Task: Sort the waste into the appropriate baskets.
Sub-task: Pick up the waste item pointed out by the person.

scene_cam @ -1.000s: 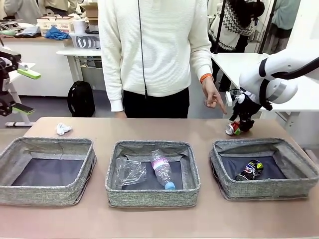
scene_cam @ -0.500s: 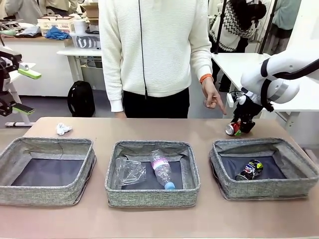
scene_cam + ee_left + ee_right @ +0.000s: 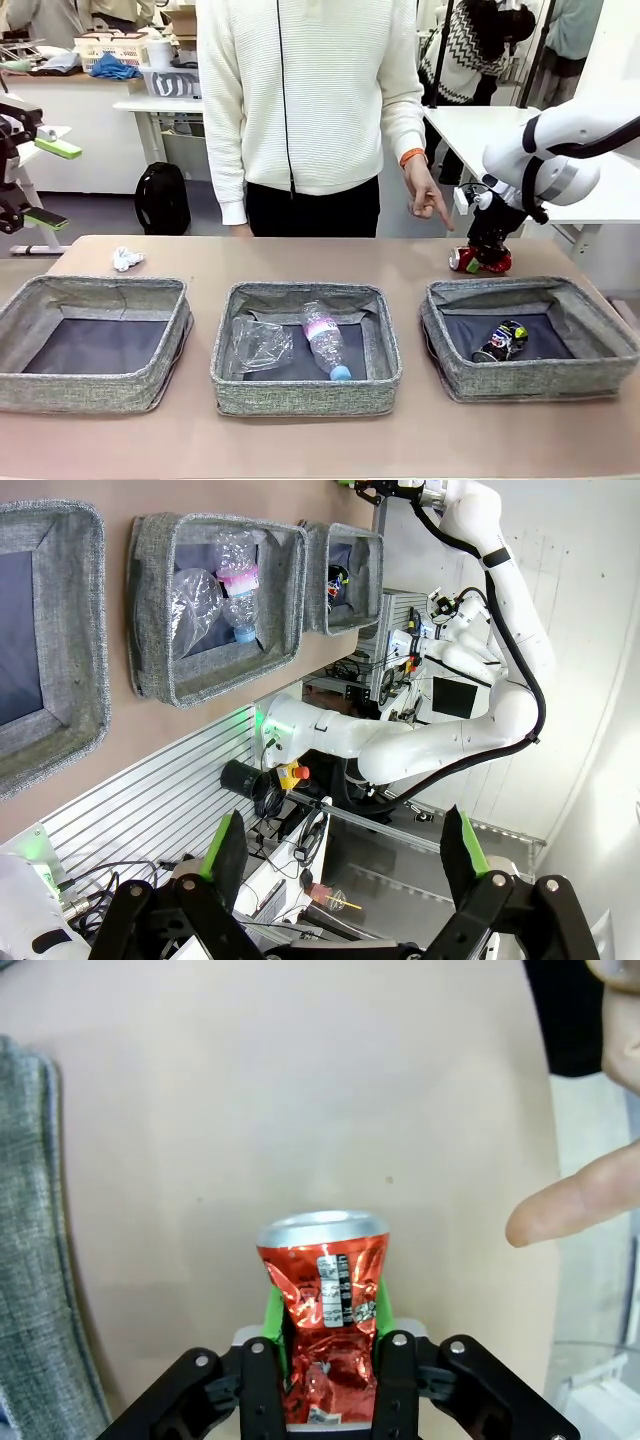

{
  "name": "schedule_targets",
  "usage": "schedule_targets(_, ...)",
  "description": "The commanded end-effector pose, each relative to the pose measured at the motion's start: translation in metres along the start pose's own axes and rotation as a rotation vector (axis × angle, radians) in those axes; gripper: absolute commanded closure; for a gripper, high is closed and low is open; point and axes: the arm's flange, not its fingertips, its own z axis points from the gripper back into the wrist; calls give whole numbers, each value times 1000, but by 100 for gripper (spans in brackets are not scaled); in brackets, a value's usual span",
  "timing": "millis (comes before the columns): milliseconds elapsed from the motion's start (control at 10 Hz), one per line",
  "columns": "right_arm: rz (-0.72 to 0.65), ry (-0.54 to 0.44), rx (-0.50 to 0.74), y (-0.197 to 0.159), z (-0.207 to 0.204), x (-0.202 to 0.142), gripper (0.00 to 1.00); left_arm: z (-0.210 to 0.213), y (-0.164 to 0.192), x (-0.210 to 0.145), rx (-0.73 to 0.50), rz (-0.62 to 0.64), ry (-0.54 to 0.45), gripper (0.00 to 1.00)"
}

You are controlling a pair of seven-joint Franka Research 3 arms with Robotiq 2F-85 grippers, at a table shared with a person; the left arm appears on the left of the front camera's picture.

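Tilted flatter than before, red drink can (image 3: 325,1270) is clamped by right pincer (image 3: 327,1312), base hidden; left pincer (image 3: 342,848) gapes.

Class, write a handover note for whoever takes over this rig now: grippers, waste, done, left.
Left gripper open, off the table's left side.
Right gripper shut on the red can, behind the right basket.
Done: crushed bottle and blue-capped bottle in the middle basket; black can in the right basket.
To do: drop the red can, likely beside the black can; paper wad lies behind the left basket, likely bound there.
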Motion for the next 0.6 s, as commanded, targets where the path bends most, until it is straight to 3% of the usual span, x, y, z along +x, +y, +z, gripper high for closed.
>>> schedule_targets(0,-21,21,24,-7,2,-2,100,1,0,-1,1,-3,-3,0)
schedule_targets(300,-34,19,36,-5,3,-6,100,1,0,-1,1,-3,-3,0)
schedule_targets(500,-117,3,75,4,22,-11,100,1,0,-1,1,-3,-3,0)
